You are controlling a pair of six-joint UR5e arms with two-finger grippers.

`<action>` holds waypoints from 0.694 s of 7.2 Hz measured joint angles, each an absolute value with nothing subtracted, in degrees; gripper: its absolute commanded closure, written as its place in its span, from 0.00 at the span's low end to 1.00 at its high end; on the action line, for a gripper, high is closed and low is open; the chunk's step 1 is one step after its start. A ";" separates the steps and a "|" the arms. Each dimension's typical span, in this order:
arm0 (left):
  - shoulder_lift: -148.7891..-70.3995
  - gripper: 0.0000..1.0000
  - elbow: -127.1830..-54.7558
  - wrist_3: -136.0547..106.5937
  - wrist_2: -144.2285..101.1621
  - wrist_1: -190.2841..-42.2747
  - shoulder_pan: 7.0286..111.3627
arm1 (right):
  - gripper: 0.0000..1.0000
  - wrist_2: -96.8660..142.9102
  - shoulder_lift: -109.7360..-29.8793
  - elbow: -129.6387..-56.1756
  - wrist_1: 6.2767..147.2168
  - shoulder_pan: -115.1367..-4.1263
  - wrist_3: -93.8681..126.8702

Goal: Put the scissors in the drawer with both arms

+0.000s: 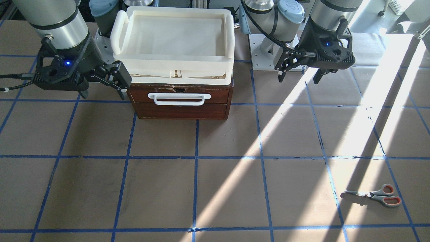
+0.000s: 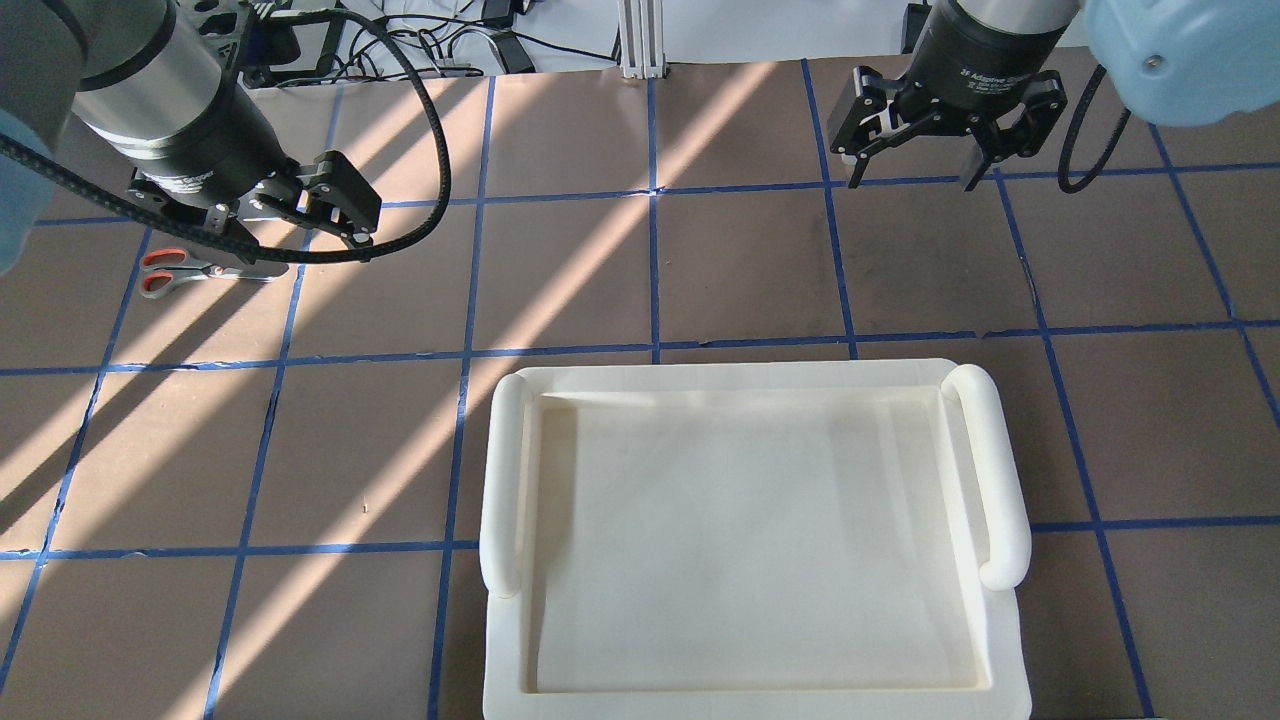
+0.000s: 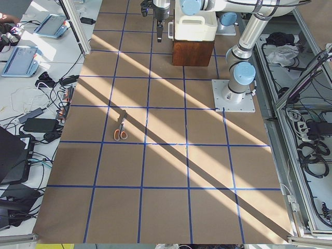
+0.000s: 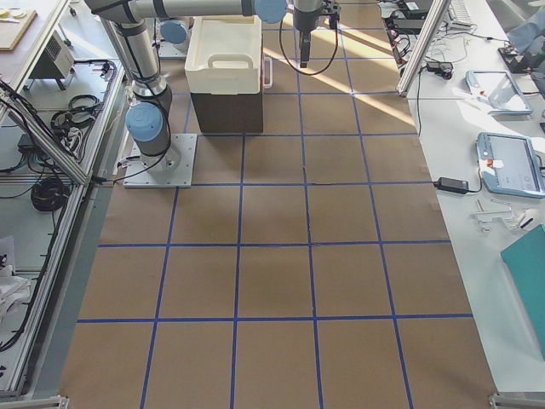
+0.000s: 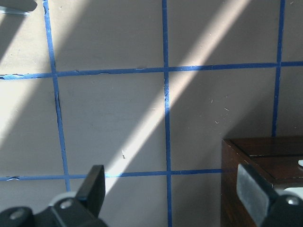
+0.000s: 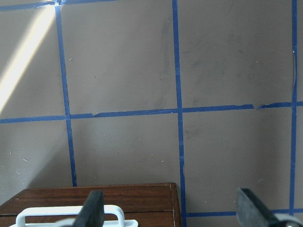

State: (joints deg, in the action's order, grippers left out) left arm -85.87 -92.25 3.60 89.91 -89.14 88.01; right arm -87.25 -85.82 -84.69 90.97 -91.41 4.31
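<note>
The scissors (image 1: 373, 195), with grey handles lined orange-red, lie closed on the brown table on my left side; they also show in the overhead view (image 2: 165, 272) and the exterior left view (image 3: 121, 127). The drawer (image 1: 179, 97) is shut in its dark wood chest, and its white bar handle (image 1: 179, 98) faces away from me. My left gripper (image 1: 299, 74) hangs open and empty above the table, beside the chest and far from the scissors. My right gripper (image 1: 103, 87) is open and empty, close to the chest's other side. The white handle (image 6: 71, 215) shows below the right fingers.
A cream plastic tray (image 1: 174, 65) sits on top of the chest and hides it in the overhead view (image 2: 510, 480). Blue tape lines grid the table. Sunlight stripes cross my left half. The chest's corner (image 5: 260, 161) shows in the left wrist view.
</note>
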 measured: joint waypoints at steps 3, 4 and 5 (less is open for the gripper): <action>-85.87 0.00 -92.74 3.62 89.82 -88.97 87.95 | 0.00 -87.25 -85.61 -84.95 91.05 -91.49 3.98; -85.87 0.00 -92.78 3.66 89.70 -88.91 87.89 | 0.00 -87.22 -85.36 -85.00 91.02 -91.60 4.09; -85.88 0.00 -92.80 3.78 89.60 -88.84 87.79 | 0.00 -87.21 -84.71 -85.04 90.94 -92.07 4.23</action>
